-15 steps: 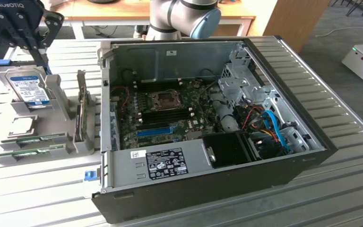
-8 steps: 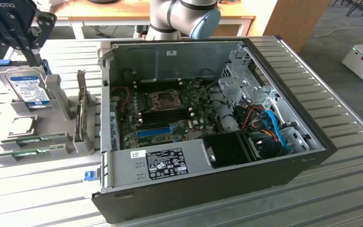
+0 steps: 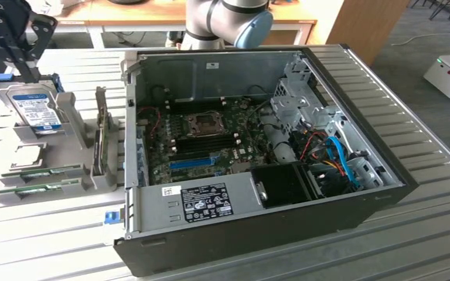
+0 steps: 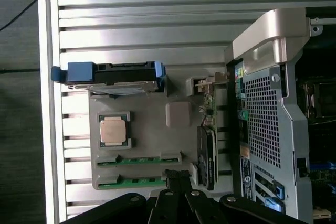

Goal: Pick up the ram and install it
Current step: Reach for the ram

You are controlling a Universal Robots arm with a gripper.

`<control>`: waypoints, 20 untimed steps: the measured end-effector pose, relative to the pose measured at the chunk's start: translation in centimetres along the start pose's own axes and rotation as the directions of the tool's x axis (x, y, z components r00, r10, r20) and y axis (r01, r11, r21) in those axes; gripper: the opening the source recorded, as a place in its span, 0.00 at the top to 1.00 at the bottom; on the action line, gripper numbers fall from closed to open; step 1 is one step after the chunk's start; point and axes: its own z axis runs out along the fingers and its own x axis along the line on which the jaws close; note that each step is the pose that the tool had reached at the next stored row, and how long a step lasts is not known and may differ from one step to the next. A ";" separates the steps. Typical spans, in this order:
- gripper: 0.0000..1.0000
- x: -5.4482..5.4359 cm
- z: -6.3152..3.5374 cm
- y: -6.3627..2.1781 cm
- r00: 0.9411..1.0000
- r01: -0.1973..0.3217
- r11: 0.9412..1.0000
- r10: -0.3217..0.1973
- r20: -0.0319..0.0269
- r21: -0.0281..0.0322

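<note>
Height separates the end effector point(image 3: 23, 71) from the ram sticks point(image 3: 42, 172) in the exterior view. It hangs shut and empty above the hard drive point(image 3: 37, 108), at one end of the grey holder point(image 3: 21, 198). The sticks stand on edge at the holder's opposite end, so they are below the end effector and off to one side, past the processor point(image 3: 23, 153). Their long axes run parallel to each other and point toward the open computer case point(image 3: 241, 234), which stands beside the holder on the ribbed worktop point(image 3: 436, 234). An expansion card point(image 3: 100, 137) stands on edge between the holder's flat part and the case. The rig has a single arm, so no other limb is nearer.

In the wrist view, the end effector point(image 4: 177, 177) shows its fingertips pressed together with nothing between them. The ram sticks point(image 4: 137, 159) lie just beyond those tips, one behind the other, and both lie crosswise to the line of the fingers. Farther off are the processor point(image 4: 114, 131) and then the hard drive point(image 4: 113, 74). The case point(image 4: 268, 108) is to one side.

Count: two ram sticks, one hard drive, one processor, one expansion card, one case.
</note>
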 end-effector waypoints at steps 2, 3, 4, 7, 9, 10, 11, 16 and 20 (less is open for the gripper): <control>0.89 0.4 -0.01 -0.03 1.000 0.000 1.000 0.000 0.000 0.000; 0.89 0.6 -0.01 -0.04 1.000 0.000 1.000 0.000 0.000 0.000; 0.89 0.8 -0.02 -0.06 1.000 0.000 1.000 0.000 0.000 0.000; 0.89 1.4 -0.03 -0.10 1.000 0.000 1.000 0.000 0.000 0.000; 0.89 1.8 -0.03 -0.13 1.000 0.000 1.000 0.000 0.000 0.000; 0.89 2.0 -0.03 -0.15 1.000 0.000 1.000 0.000 0.000 0.000; 0.89 2.2 -0.04 -0.16 1.000 0.000 1.000 0.000 0.000 0.000; 0.89 3.3 -0.06 -0.24 1.000 0.000 1.000 0.000 0.000 0.000; 0.89 4.2 -0.07 -0.31 1.000 0.000 1.000 0.000 0.000 0.000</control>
